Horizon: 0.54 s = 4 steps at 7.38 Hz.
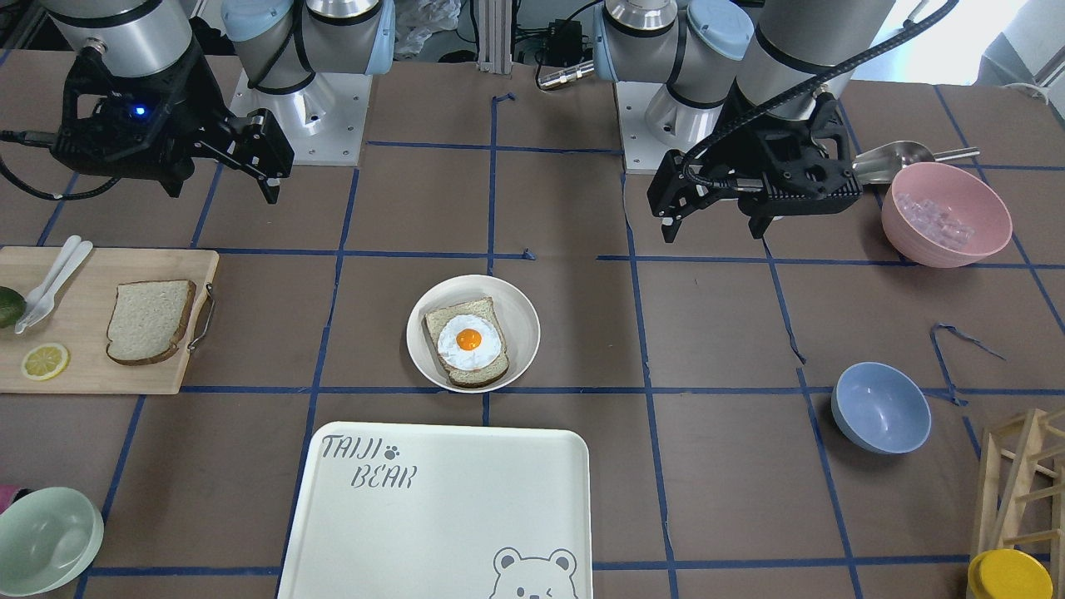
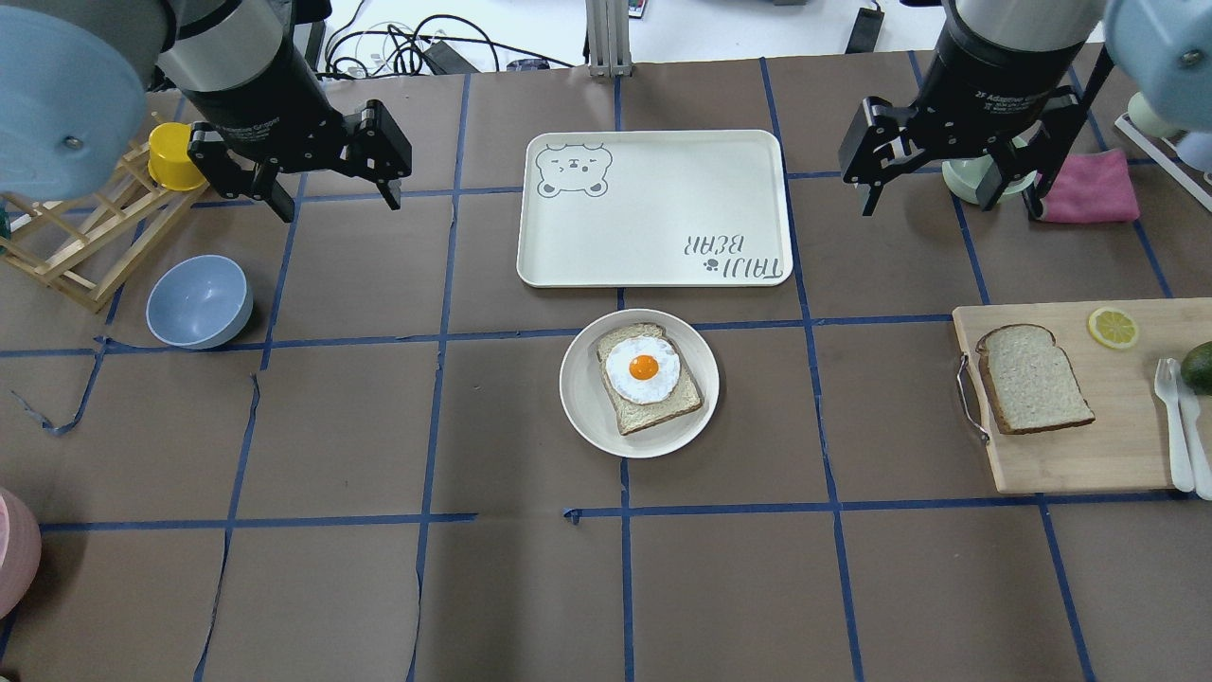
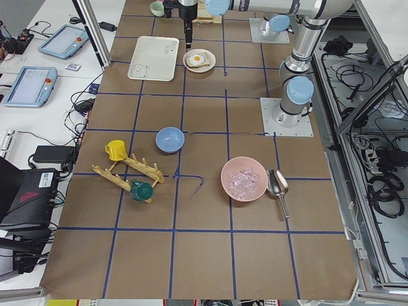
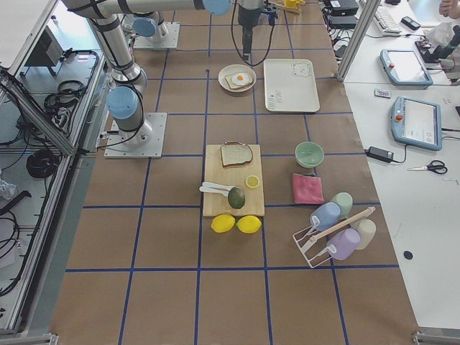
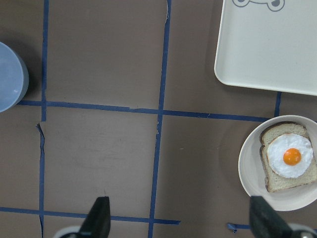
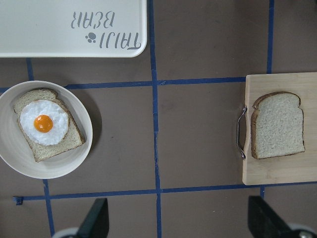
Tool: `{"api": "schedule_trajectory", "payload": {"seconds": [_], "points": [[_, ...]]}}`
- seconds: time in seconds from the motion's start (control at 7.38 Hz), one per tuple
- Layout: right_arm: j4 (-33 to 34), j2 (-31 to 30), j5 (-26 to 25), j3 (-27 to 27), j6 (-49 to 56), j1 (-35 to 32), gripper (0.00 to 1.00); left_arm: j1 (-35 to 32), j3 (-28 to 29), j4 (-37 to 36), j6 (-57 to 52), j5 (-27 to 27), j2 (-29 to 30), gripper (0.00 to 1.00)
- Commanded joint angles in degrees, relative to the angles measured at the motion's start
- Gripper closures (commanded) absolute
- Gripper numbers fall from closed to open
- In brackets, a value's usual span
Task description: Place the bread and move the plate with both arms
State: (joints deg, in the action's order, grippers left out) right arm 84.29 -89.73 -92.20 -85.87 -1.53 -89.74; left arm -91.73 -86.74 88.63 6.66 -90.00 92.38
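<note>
The plain bread (image 1: 150, 320) lies on a wooden cutting board (image 1: 83, 366); it also shows in the overhead view (image 2: 1034, 379) and the right wrist view (image 6: 277, 125). The cream plate (image 1: 520, 312) sits mid-table and holds a slice with a fried egg (image 1: 468, 339); the plate also shows in the overhead view (image 2: 578, 398), the left wrist view (image 5: 250, 168) and the right wrist view (image 6: 64, 166). My left gripper (image 2: 336, 199) hovers open and empty, well to the plate's left. My right gripper (image 2: 952, 204) hovers open and empty, between the plate and the board.
The "Taiji Bear" tray (image 2: 653, 204) lies just beyond the plate. A blue bowl (image 2: 199, 301), wooden rack (image 2: 66, 246) and yellow cup (image 2: 170, 156) are on the left. A pink cloth (image 2: 1098, 185), lemon slice (image 2: 1113, 327) and white cutlery (image 2: 1179, 426) are on the right.
</note>
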Motion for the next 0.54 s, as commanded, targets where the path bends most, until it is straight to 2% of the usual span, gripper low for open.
{"api": "schedule_trajectory", "payload": {"seconds": [0.0,0.41], "points": [[0.18,0.0,0.0,0.0,0.13,0.0,0.0,-0.03,-0.01,0.05,-0.07,0.0,0.0,0.0],[0.0,0.0,0.0,0.0,0.21,0.0,0.0,-0.03,-0.01,-0.04,0.1,0.0,-0.01,0.0]]}}
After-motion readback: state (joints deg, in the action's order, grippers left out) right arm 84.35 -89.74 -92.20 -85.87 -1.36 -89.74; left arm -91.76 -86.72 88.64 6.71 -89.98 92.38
